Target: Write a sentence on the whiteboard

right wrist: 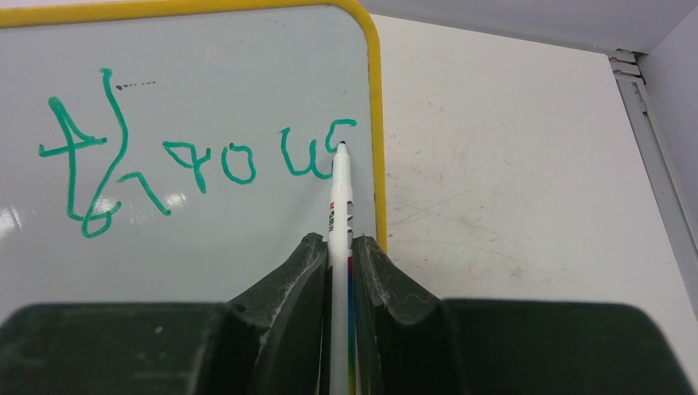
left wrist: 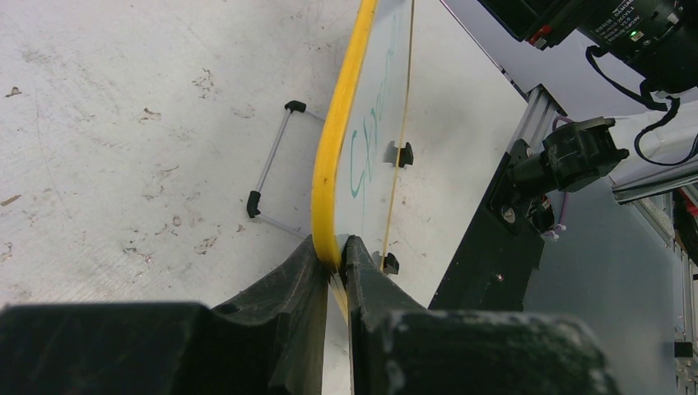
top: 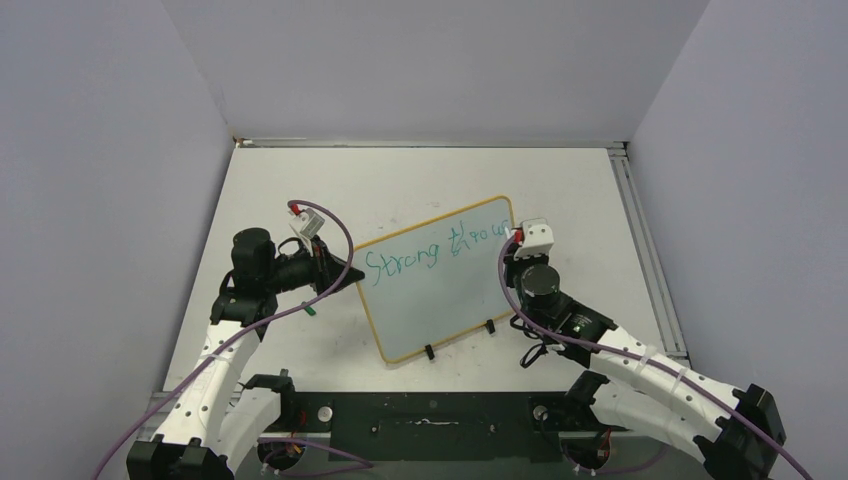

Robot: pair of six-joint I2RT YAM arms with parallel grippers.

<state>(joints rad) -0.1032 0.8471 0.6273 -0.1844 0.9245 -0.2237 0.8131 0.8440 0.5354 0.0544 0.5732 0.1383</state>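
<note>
Right claw (right wrist: pixel 339 243) clamped on white marker (right wrist: pixel 341 185), tip at green writing (top: pixel 402 262) "Strong throu", left claw (left wrist: pixel 332 247) pinching whiteboard (left wrist: pixel 370 197) yellow frame

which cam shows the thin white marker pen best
The right wrist view: the thin white marker pen stands centre frame, its dark tip at the green lettering on the yellow-framed whiteboard. In the top view the right arm hides it; the left wrist view does not show it.

Whiteboard (top: pixel 440 290) on table (top: pixel 400 180), left tool (top: pixel 352 272) at left edge, marker (right wrist: pixel 340 197) right
</note>
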